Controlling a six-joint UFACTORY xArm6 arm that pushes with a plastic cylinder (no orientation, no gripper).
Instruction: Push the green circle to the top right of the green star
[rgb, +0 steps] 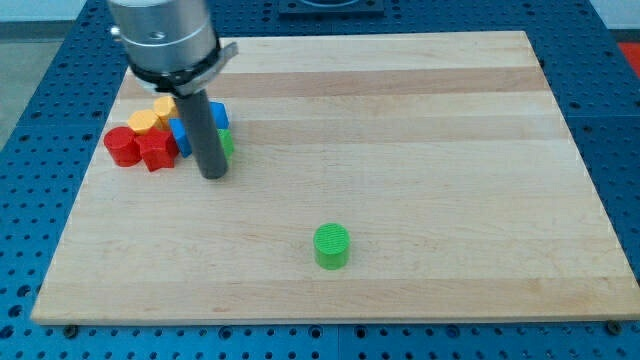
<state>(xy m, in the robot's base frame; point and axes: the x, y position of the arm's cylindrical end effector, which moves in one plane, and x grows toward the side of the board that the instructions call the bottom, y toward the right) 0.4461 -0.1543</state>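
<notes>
The green circle (332, 246) stands alone on the wooden board (400, 120), below the middle. The green star (227, 143) is at the view's upper left, mostly hidden behind the rod, with only a green edge showing. My tip (213, 175) rests on the board just below and left of the green star, touching or nearly touching it. The green circle is far off to the tip's lower right.
A cluster of blocks sits at the upper left beside the rod: two red blocks (122, 146) (156, 151), yellow blocks (142, 122) (165, 106), and blue blocks (181, 135) (217, 113). The blue perforated table (620, 120) surrounds the board.
</notes>
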